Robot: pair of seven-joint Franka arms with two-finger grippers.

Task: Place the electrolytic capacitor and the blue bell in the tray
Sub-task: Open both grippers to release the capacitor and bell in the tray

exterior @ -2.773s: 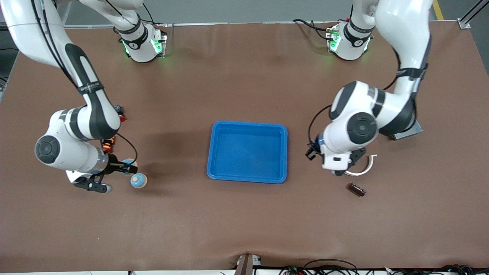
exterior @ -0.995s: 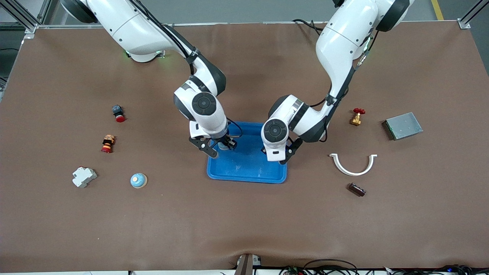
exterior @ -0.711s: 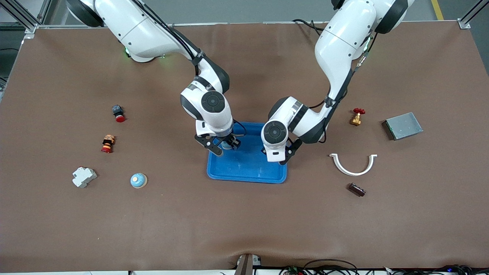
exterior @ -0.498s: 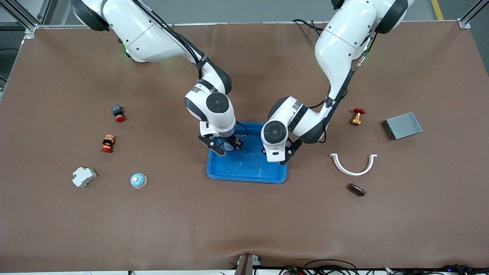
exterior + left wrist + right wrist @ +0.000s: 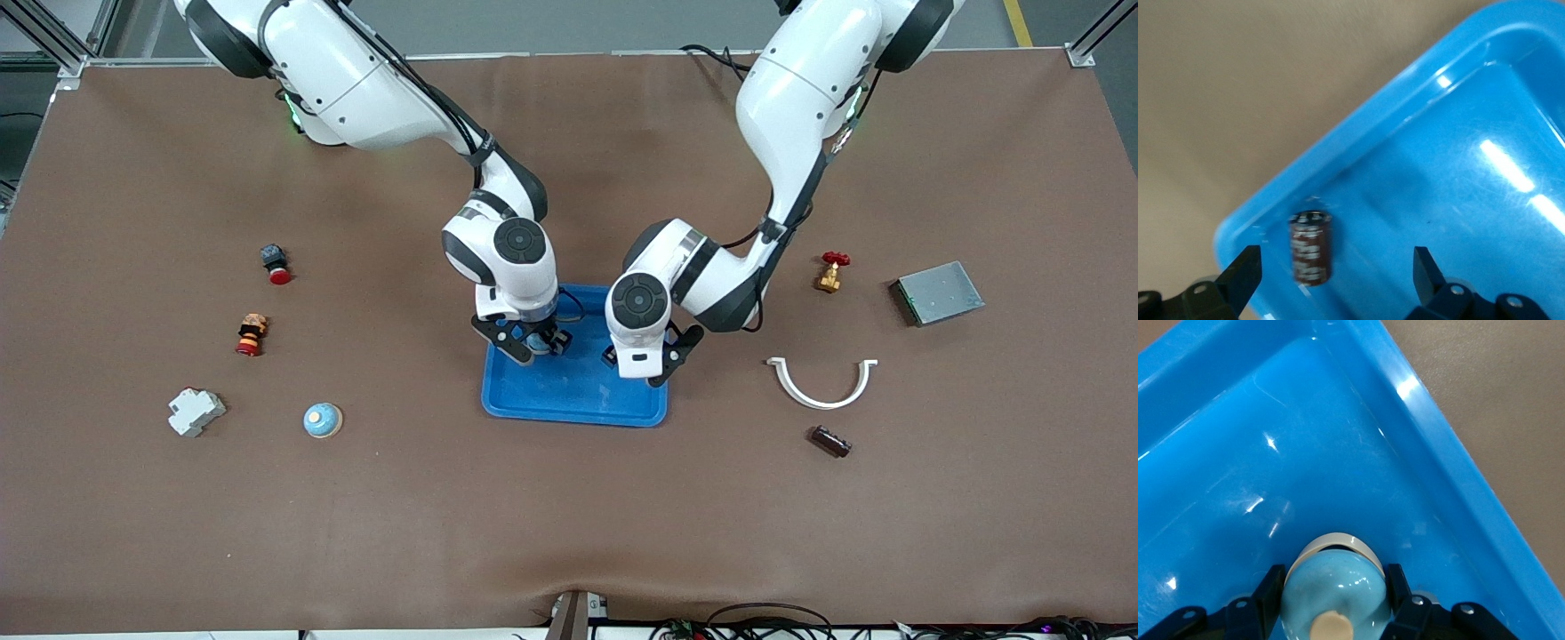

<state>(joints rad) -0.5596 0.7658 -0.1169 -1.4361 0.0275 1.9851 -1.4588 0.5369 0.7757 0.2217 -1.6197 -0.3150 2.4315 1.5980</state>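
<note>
On the brown table (image 5: 569, 516), the left gripper (image 5: 1331, 280) hangs wide open over the blue tray (image 5: 542, 404), the electrolytic capacitor (image 5: 1310, 247) loose between its fingers; the right gripper (image 5: 1331, 603) clamps a blue bell (image 5: 1335, 583) above the tray.

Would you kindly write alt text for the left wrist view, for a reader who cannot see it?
A small brown capacitor is in the corner of a bright blue tray, between the open fingers of the left gripper, which touch nothing. Brown table shows outside the tray's raised rim.
</note>
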